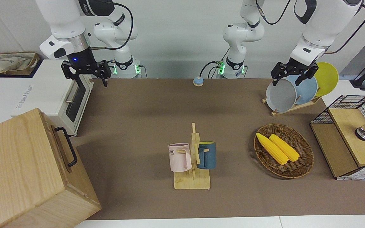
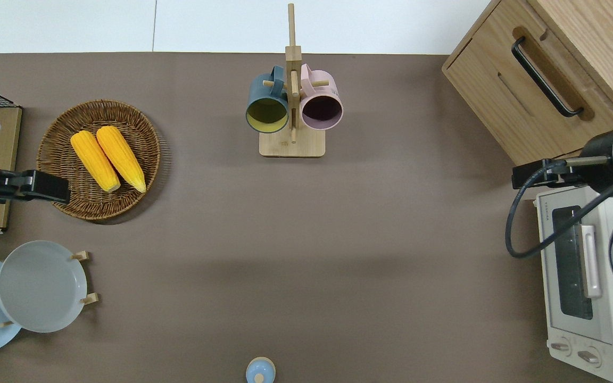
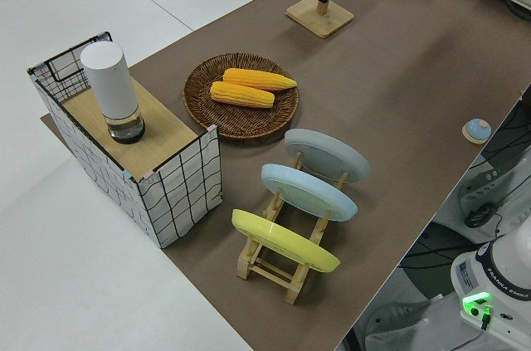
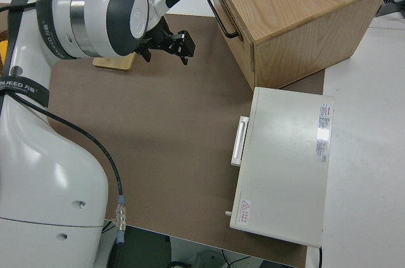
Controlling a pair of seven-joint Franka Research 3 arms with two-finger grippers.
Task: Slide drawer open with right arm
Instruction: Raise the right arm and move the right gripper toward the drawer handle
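Observation:
The pale-wood cabinet stands at the right arm's end of the table. Its drawer is shut flush in the cabinet's front, with a black bar handle that also shows in the front view and the right side view. My right gripper, under a blue wrist light, is open and empty. In the overhead view the right gripper hangs over the table by the near corner of the cabinet, apart from the handle. It also shows in the right side view. The left arm is parked, and the left gripper is open.
A white toaster oven stands beside the cabinet, nearer to the robots. A mug rack with two mugs stands mid-table. A wicker basket with corn, a plate rack and a wire-mesh shelf are at the left arm's end.

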